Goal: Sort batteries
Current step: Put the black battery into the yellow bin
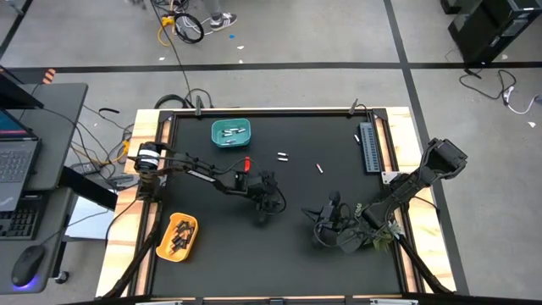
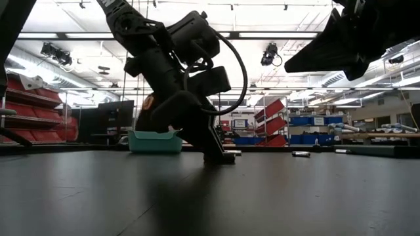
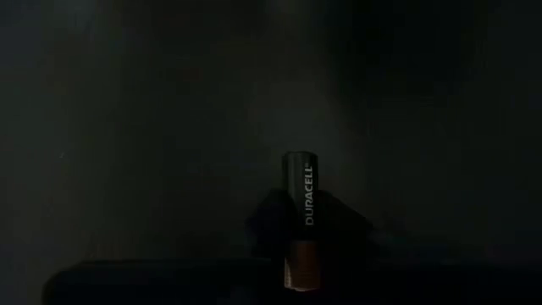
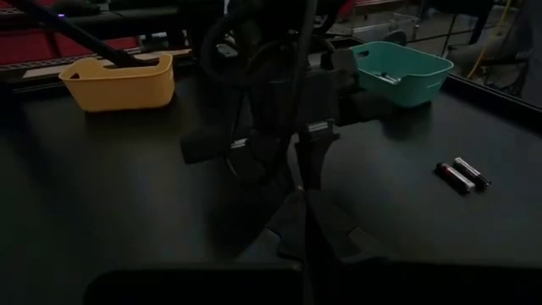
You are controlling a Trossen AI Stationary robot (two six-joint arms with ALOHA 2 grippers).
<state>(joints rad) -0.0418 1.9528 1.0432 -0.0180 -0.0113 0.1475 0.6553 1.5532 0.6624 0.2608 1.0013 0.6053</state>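
Left claw [image 1: 269,207]: I have it down on the bench [image 1: 220,254] mid-field, pinching a battery [image 3: 300,222] between its tips, presumably to lift and sort it. Readable on its dark jacket: DURACELL. Yellow bin [image 1: 177,236] sits out to its left, teal bin [image 1: 230,133] beyond it; loose batteries [image 1: 282,157] lie past it. Right claw [image 1: 326,227]: pressed together, empty, parked just to the right.

A grey ribbed strip [image 1: 369,147] lies along the black table's [image 1: 339,263] right edge, while off the table to the left a laptop [image 1: 15,161], a keyboard [image 1: 19,222] and a mouse [image 1: 27,264] sit on a grey desk [image 1: 63,110].
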